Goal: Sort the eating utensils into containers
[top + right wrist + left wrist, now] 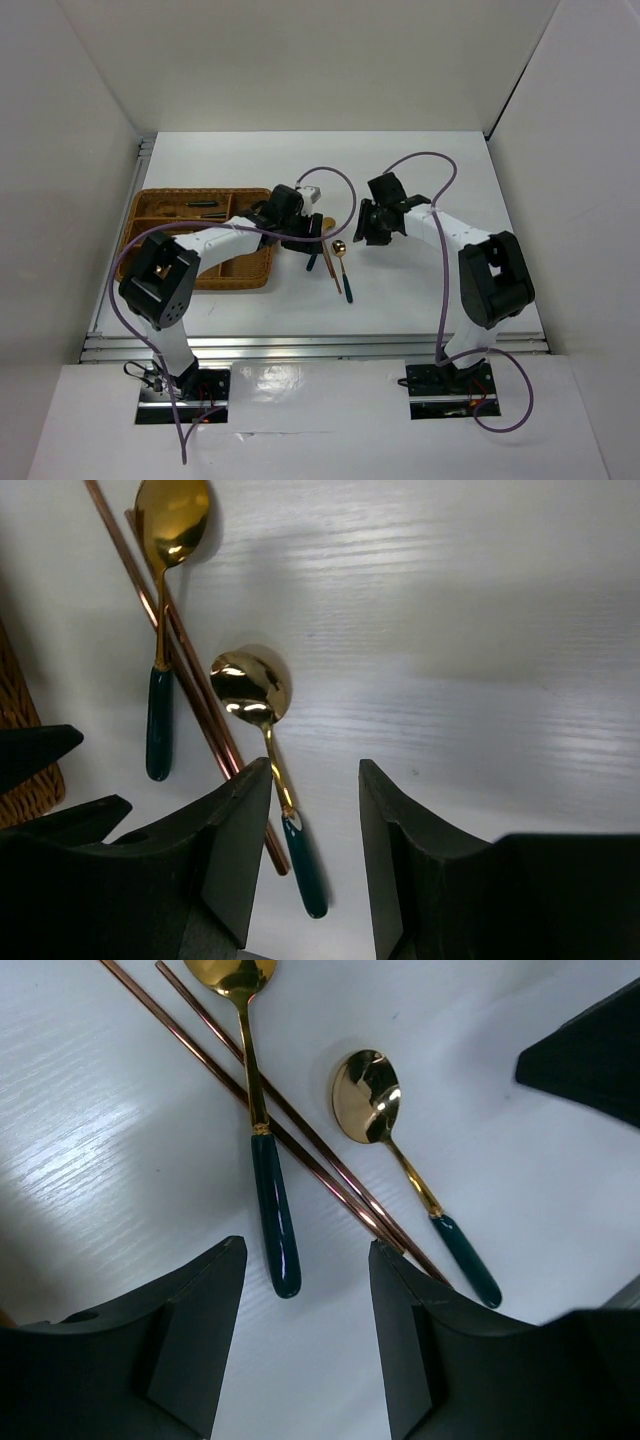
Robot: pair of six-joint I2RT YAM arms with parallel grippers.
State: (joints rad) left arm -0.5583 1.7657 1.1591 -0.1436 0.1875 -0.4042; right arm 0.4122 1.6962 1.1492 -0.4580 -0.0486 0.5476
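The left tool (305, 1255), released and empty, hangs over the teal-handled gold metal spoon (270, 1200), whose handle runs lengthwise between its jaws.

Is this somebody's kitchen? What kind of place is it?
Not a kitchen, probably a robot test booth in a lab: plain white walls box in a white table, two robot arms are bolted to its near edge, and the spoons and wicker tray look like practice props.

- No readable text, labels, brands or numbers in any view.
- spoons (367, 1095) and wicker tray (245, 270): no legible markings.
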